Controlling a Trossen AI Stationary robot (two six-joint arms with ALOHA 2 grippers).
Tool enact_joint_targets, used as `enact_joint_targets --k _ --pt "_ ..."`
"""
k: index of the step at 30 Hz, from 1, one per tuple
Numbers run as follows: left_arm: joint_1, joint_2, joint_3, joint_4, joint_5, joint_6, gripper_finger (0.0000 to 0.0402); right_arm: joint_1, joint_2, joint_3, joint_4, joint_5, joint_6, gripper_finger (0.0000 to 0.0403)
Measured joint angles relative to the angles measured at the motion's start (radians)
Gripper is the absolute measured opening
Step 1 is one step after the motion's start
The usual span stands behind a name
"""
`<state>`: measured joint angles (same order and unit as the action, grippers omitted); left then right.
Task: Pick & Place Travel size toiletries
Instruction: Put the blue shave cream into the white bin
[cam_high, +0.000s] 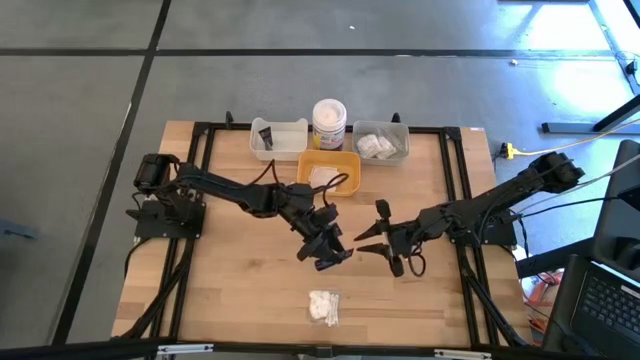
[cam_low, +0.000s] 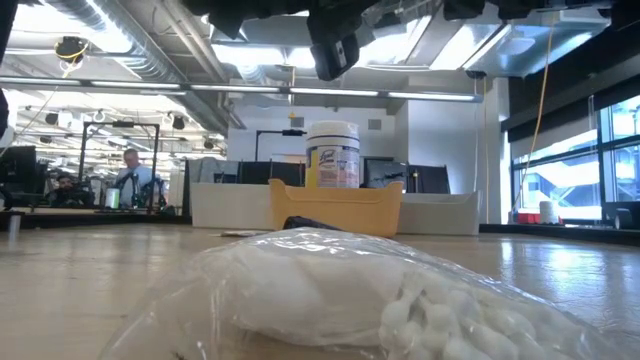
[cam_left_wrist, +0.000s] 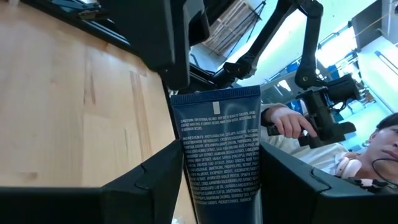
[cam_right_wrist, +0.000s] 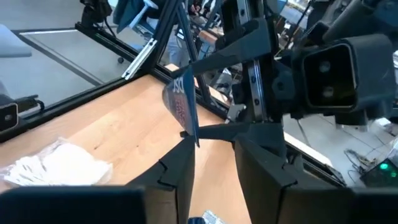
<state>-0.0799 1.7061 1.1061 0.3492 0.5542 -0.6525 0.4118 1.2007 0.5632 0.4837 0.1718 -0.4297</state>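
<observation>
Two grippers meet mid-table: left gripper clamps dark tube; right gripper spread, apparently nearing tube edge. Risk: misaligned handover, tube drops.

I work in an open-plan office that doubles as a robotics lab: my wooden table stands on grey floor, and beyond it are rows of desks, monitors, exposed ceiling ducts, tall windows and seated people.
</observation>
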Motion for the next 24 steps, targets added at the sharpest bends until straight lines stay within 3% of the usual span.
enact_joint_targets --k 7,24 --pt "0.015 0.000 0.000 0.017 -0.002 0.000 0.0195 0.011 0.000 0.000 0.002 -0.007 0.005 0.0122" --pt "0.037 0.000 0.000 0.052 -0.001 -0.009 0.0196 0.016 0.000 0.000 0.040 0.049 -0.001 0.0075"
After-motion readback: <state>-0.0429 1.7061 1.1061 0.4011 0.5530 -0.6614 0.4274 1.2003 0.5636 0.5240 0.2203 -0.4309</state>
